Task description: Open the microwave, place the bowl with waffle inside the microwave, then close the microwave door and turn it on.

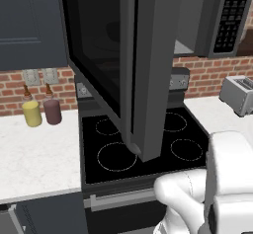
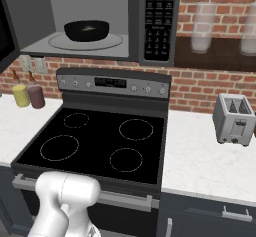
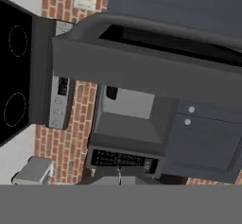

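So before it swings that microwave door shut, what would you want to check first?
1. Bowl inside the microwave, on the turntable: ok.
2. Waffle in the bowl: cannot tell; only a faint pale speck shows inside it.
3. Door wide open, ready to be pushed: ok.
4. Bowl sits back from the front edge, clear of the door's path: ok, as far as the right base view shows.
5. Gripper shut and empty, so it can push: shut ok; empty cannot tell.
6. Keypad in plain sight for switching on afterwards: ok.
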### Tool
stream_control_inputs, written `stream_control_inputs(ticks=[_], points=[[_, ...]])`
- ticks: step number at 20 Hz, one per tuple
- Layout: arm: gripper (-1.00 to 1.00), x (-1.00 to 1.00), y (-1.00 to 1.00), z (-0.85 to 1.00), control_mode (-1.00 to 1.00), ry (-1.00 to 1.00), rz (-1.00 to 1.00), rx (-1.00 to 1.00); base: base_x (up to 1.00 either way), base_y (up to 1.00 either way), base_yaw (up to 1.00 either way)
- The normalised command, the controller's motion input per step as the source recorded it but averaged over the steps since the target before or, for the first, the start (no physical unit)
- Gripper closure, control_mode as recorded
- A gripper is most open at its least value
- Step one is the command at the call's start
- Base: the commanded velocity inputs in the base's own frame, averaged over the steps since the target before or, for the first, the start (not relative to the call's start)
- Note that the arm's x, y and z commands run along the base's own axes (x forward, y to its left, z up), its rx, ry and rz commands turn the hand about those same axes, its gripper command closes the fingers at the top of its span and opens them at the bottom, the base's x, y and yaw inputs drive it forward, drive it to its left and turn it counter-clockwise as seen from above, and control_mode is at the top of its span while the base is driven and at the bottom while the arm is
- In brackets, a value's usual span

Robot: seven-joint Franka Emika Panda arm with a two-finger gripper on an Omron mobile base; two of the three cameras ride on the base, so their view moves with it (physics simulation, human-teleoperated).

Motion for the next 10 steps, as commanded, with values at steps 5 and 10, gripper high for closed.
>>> stream_control_inputs(ticks=[5,10], points=[[1.0,0.05,0.73,0.0,-1.0,-0.05,-0.18,-0.06,0.0,0.0,0.0],[1.0,0.15,0.81,0.0,-1.0,-0.02,-0.17,-0.09,0.0,0.0,0.0]])
